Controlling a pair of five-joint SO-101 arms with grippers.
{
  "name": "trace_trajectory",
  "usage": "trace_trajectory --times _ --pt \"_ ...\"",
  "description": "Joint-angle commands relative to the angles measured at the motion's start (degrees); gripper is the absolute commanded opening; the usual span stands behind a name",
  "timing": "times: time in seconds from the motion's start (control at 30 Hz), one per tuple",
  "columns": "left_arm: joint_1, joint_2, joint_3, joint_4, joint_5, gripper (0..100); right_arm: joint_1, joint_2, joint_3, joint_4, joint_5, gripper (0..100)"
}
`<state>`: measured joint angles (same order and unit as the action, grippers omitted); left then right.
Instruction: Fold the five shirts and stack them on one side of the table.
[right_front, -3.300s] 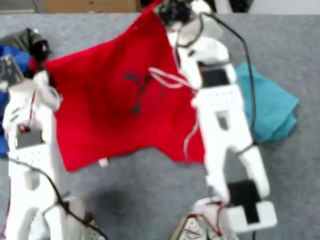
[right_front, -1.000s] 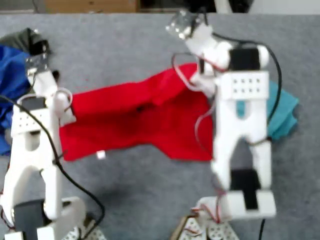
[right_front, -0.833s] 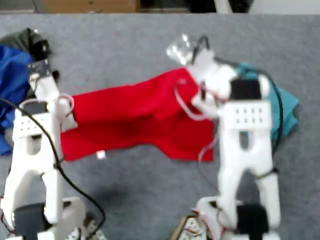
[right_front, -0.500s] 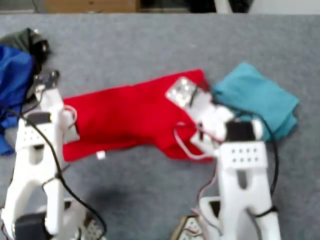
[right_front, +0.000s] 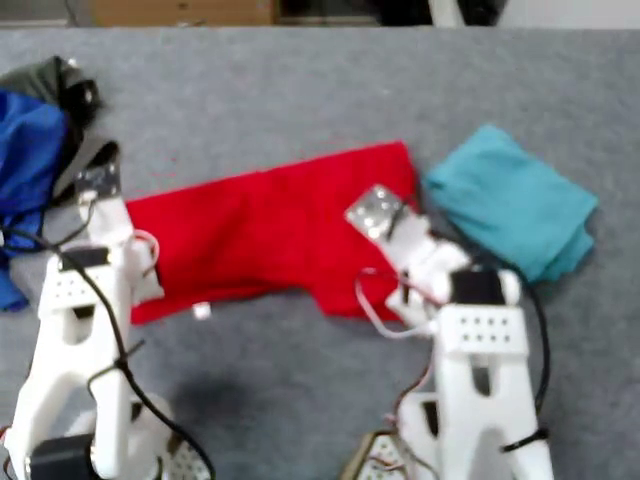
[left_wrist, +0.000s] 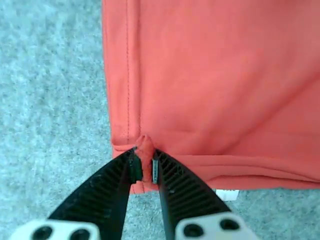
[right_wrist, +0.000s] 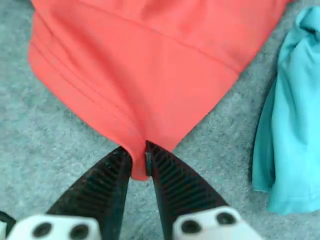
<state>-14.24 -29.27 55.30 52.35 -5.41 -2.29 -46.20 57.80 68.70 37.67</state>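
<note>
**Q:** What's different about the red shirt now?

**A:** A few seconds ago I had the red shirt (right_front: 265, 225) lifted and spread wide between my two arms, its top up toward 12 o'clock. I've since drawn both arms back toward 6 o'clock. It now lies on the bench (right_front: 300, 90) as a long, doubled-over band across the middle, running from about 9 o'clock to about 2 o'clock.

**Q:** Have you let go of it?

**A:** No. My left tool (left_wrist: 144, 162) is clamped on a pinch of hem at the band's 9 o'clock end, near the small white label (left_wrist: 227, 194). My right tool (right_wrist: 139, 161) is clamped on a corner of cloth at the other end, close to the teal shirt (right_front: 512, 205).

**Q:** Where does that leave the job?

**A:** I'd say the first, lengthwise fold is down but not finished. The near edge looks uneven, with a flap hanging toward 5 o'clock. The teal shirt sits folded at 3 o'clock, just beside the red one, so I take that for the start of the stack. The blue shirt (right_front: 25, 150) and a dark garment (right_front: 60, 80) are bunched at 10 o'clock, unfolded. So it's early.

**Q:** And next?

**A:** Probably release, regrip and fold across. The layers may slide as I open.
</note>
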Motion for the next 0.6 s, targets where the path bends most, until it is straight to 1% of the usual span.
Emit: trace_trajectory --times 0.0,0.03,0.17,0.23,0.3,0.4,0.47,0.53,0.57 --pt "0.4 -1.5 -0.1 -0.4 -0.6 3 1.0 -1.2 0.5 -1.2 3.3 2.7" --pt "0.4 -1.5 -0.3 0.6 -0.8 5 1.3 -1.5 0.7 -1.2 3.8 5.5" --pt "0.0 -1.6 -2.0 6.4 -1.4 19 1.3 -1.5 0.4 0.1 6.6 18.6" --pt "-0.5 -2.0 -4.0 10.1 -1.5 22 1.3 -1.5 -1.0 1.6 7.3 22.4" --pt "-1.1 -2.1 -7.8 14.8 -2.5 22 1.4 -1.5 -3.5 3.9 7.6 22.7" --pt "-2.2 -2.1 -15.3 23.8 -6.1 22 1.4 -1.5 -8.9 8.6 7.7 22.8" --pt "-2.3 -2.1 -20.3 28.2 -8.2 22 1.3 -1.5 -12.9 10.3 7.4 22.8" --pt "-2.3 -1.6 -24.4 29.5 -8.4 21 1.2 -1.0 -16.6 10.1 6.6 21.7" --pt "-2.3 -1.6 -25.9 29.2 -6.8 19 0.9 -0.7 -18.2 9.2 5.5 18.7"
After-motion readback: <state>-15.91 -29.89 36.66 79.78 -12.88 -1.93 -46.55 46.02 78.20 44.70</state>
